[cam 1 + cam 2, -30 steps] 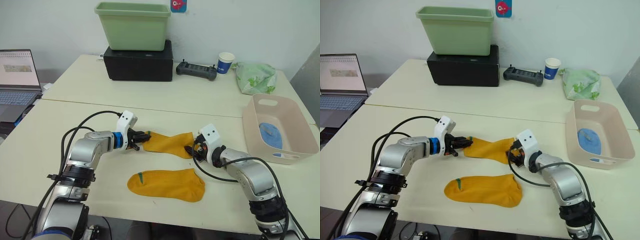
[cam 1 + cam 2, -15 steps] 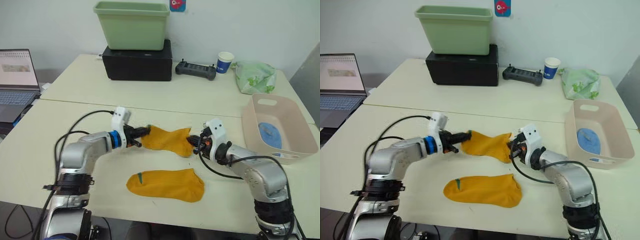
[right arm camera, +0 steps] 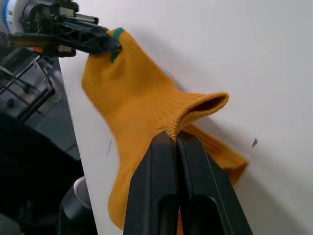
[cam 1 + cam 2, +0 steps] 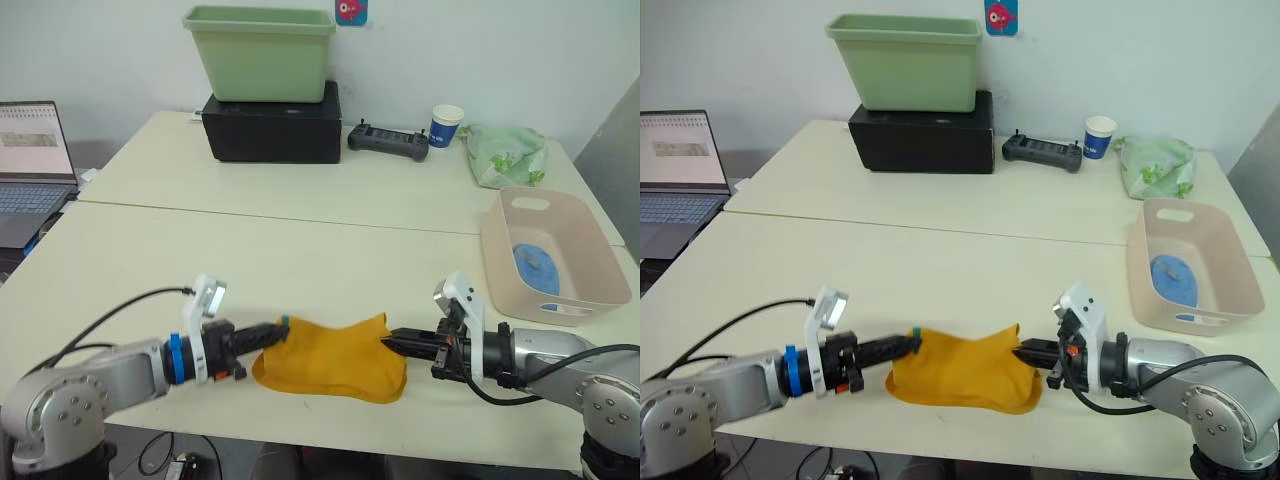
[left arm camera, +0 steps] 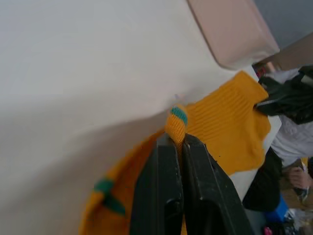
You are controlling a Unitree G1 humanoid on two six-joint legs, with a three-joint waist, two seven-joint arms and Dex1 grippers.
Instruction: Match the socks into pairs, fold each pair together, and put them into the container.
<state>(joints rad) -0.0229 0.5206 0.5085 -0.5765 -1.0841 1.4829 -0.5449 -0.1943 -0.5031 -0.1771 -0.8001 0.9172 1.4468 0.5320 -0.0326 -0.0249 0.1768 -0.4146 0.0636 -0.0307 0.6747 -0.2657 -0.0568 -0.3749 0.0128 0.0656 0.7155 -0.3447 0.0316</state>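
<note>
Your left gripper [image 4: 268, 336] pinches mustard orange fabric sock [image 4: 330, 357] toe, right gripper [image 4: 398, 343] its cuff; long axis 9–3 o'clock; pink plastic basin [image 4: 500, 262] ~2 o'clock, right arm nearer.

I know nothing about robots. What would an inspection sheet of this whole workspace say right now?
Surface: two pale tables set edge to edge.
Job's things: mustard sock stretched between both claws, lying over the second mustard sock at the near edge; pink basin at the robot's right holds a blue sock.
Clutter: green tub on a black box, controller, paper cup, green-patterned bundle.
Grippers: left claw shut on the sock's toe; right claw shut on its cuff.
Cables: black cable looping along the left arm, another by the right.
Surroundings: laptop at far left, white wall behind.
</note>
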